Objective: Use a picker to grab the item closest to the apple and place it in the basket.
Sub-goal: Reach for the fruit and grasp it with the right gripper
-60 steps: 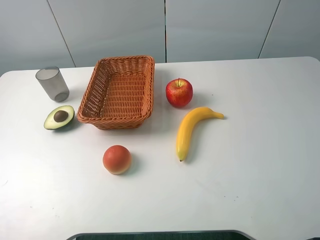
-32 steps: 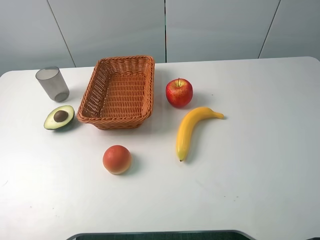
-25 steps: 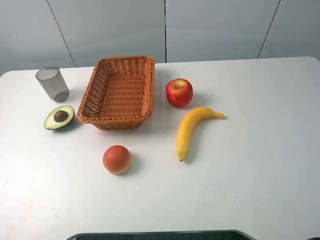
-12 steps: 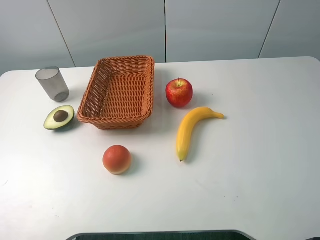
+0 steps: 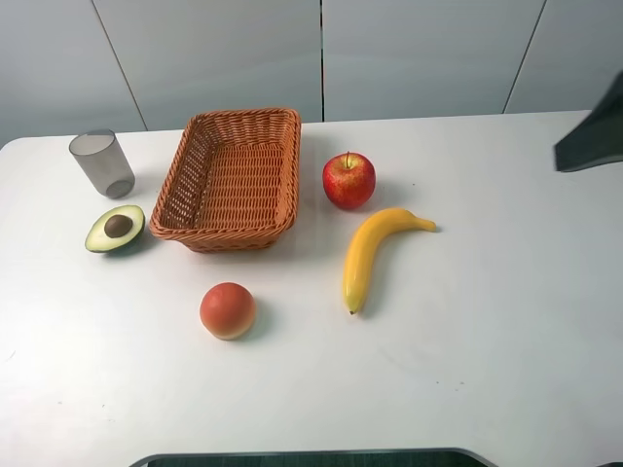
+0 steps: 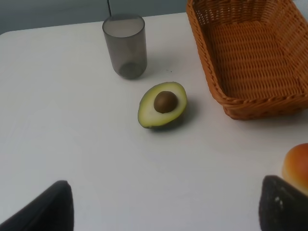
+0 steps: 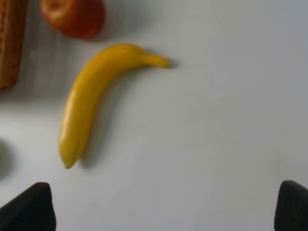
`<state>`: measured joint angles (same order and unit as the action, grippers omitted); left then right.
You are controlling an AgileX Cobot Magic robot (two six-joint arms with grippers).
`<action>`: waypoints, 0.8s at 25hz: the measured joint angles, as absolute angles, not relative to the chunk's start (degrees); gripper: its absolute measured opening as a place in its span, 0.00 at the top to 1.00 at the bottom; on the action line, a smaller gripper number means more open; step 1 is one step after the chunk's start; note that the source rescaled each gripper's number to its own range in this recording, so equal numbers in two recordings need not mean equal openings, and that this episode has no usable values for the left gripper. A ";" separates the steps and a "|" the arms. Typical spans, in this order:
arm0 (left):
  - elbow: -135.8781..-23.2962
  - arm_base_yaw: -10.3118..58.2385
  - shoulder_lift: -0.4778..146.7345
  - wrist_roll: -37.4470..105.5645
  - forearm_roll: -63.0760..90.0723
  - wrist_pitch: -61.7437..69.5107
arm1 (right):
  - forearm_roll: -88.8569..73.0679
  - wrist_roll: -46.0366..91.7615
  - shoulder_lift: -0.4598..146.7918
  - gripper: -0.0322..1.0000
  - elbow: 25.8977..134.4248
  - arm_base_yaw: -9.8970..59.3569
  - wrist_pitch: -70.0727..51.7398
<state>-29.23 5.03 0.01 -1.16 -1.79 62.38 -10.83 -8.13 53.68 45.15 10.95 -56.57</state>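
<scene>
A red apple (image 5: 348,180) stands right of the woven basket (image 5: 198,234). Just in front of the apple lies a yellow banana (image 5: 370,253), also seen as the banana (image 7: 91,98) below the apple (image 7: 73,17) in the right wrist view. A dark part of the right arm (image 5: 592,134) shows at the right edge of the high view. My right gripper (image 7: 163,207) hangs open above the table near the banana, its fingertips (image 7: 26,207) wide apart. My left gripper (image 6: 166,207) is open too, over the table before the avocado half (image 6: 162,104), holding nothing.
A grey cup (image 5: 102,163) stands at the far left beside the basket (image 6: 240,101). An avocado half (image 5: 115,229) lies before it. An orange-pink round fruit (image 5: 228,310) sits in front of the basket, seen also as the fruit (image 6: 297,166).
A dark part of the right arm has come into the high view at the right edge. The fruit, cup and basket have not moved.
</scene>
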 joint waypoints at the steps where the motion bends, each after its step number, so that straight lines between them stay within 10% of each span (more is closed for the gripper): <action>1: -29.23 5.03 0.01 -1.16 -1.79 62.38 | -10.83 -9.98 56.13 0.00 45.15 13.52 -54.78; 20: -29.23 5.03 0.01 -1.16 -1.79 62.38 | 3.73 -37.28 102.97 0.00 63.90 34.30 -44.97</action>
<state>-29.23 5.03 0.01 -1.16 -1.79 62.38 3.73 -37.28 102.97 63.90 34.30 -44.97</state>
